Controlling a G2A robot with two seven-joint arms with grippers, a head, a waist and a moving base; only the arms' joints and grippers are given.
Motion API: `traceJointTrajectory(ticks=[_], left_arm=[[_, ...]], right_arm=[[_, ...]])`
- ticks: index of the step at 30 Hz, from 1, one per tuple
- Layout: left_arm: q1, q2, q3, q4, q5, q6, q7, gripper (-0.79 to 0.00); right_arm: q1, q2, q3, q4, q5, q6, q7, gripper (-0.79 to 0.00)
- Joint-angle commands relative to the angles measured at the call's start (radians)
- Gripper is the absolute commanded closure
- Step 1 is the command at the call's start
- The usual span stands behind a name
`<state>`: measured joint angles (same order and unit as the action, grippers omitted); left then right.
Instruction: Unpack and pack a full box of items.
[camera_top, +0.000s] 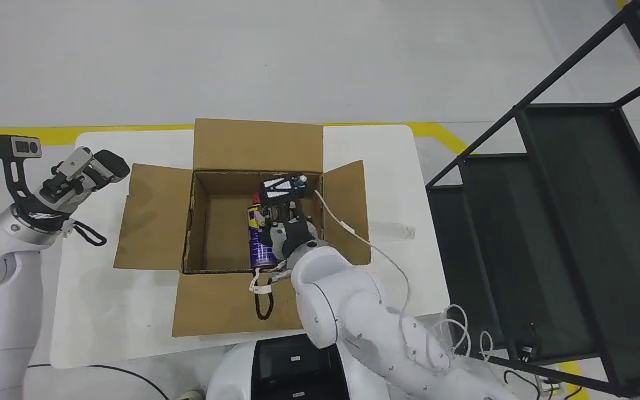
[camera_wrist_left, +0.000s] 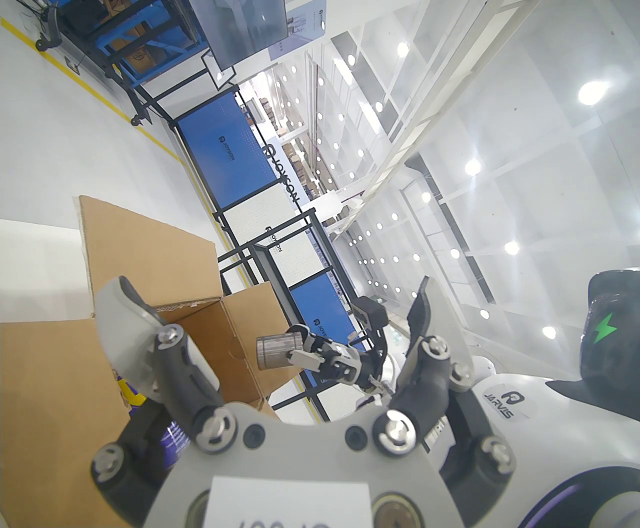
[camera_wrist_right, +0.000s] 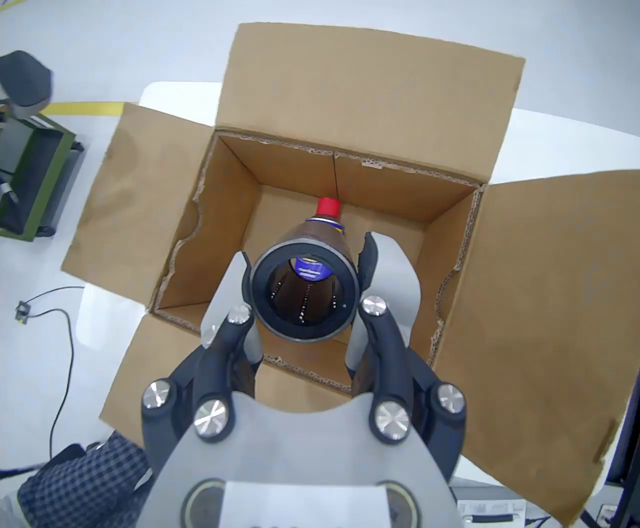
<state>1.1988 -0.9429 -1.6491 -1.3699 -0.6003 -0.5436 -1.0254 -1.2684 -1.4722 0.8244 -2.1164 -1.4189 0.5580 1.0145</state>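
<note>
Over box (camera_wrist_right: 380, 195) | R gripper (camera_wrist_right: 306, 252) clamps metal cylinder (camera_wrist_right: 320, 235) (spray can (camera_wrist_right: 327, 210) inside) | L gripper (camera_wrist_left: 270, 305) wide open, empty

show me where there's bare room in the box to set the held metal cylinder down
Free: the box floor along the wall nearest the left gripper, bordered by that wall and the spray can. Crowded: the other side, where the can lies beneath the right gripper and its metal cylinder.
</note>
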Motion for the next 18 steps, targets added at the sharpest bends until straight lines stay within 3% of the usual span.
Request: traceJointTrajectory(ticks=[1,9,18], left_arm=[[0.000,0.000,0.000,0.000,0.000,0.000,0.000,-0.785],[0.000,0.000,0.000,0.000,0.000,0.000,0.000,-0.785],[0.000,0.000,0.000,0.000,0.000,0.000,0.000,-0.785]], right_arm=[[-0.027,0.008,0.064,-0.036,0.070,-0.071,0.011,0.000],[-0.097,0.033,0.276,-0.103,0.312,-0.303,0.010,0.000],[-0.170,0.058,0.496,-0.172,0.455,-0.388,0.061,0.000]])
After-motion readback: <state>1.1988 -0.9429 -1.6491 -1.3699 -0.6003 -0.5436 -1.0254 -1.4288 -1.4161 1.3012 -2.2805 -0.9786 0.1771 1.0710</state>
